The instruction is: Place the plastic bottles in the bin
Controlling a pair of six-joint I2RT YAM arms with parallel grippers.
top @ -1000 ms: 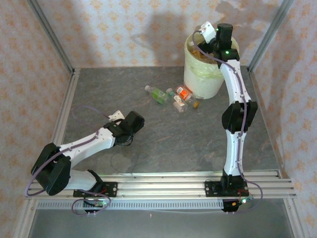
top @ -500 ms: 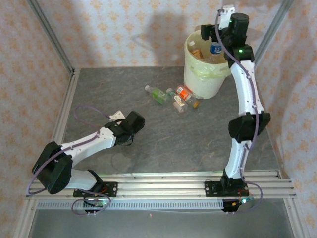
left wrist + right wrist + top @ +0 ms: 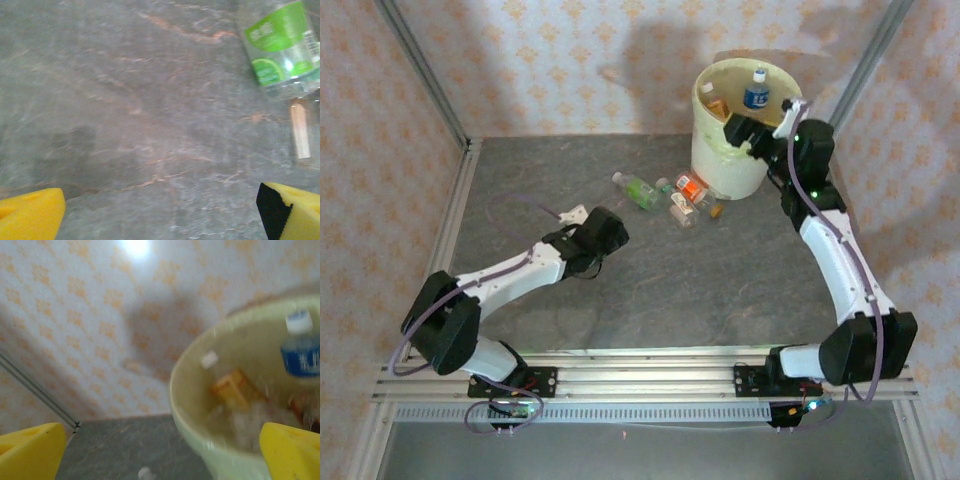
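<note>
The bin (image 3: pixel 704 150) is a cream bucket with a pale green liner at the back of the table. Inside it lie a blue-labelled bottle (image 3: pixel 755 96) and an orange one (image 3: pixel 716 104); the right wrist view shows them too, blue (image 3: pixel 300 352) and orange (image 3: pixel 229 389). A green-labelled bottle (image 3: pixel 638 189) and a cluster of red and orange bottles (image 3: pixel 690 198) lie on the table beside the bin. My left gripper (image 3: pixel 612 232) is open, low over the table, short of the green bottle (image 3: pixel 281 42). My right gripper (image 3: pixel 744 133) is open and holds nothing, against the bin's near rim (image 3: pixel 197 422).
Metal frame posts (image 3: pixel 420 70) and patterned walls close in the table on three sides. A rail (image 3: pixel 650 365) runs along the near edge. A second clear bottle (image 3: pixel 301 127) lies just beyond the left gripper's right fingertip (image 3: pixel 292 210). A white cap (image 3: pixel 145 473) shows on the table below the bin.
My right arm has drawn back from above the bin and risen at its near side, empty. My left arm has reached forward toward the bottles on the table.
</note>
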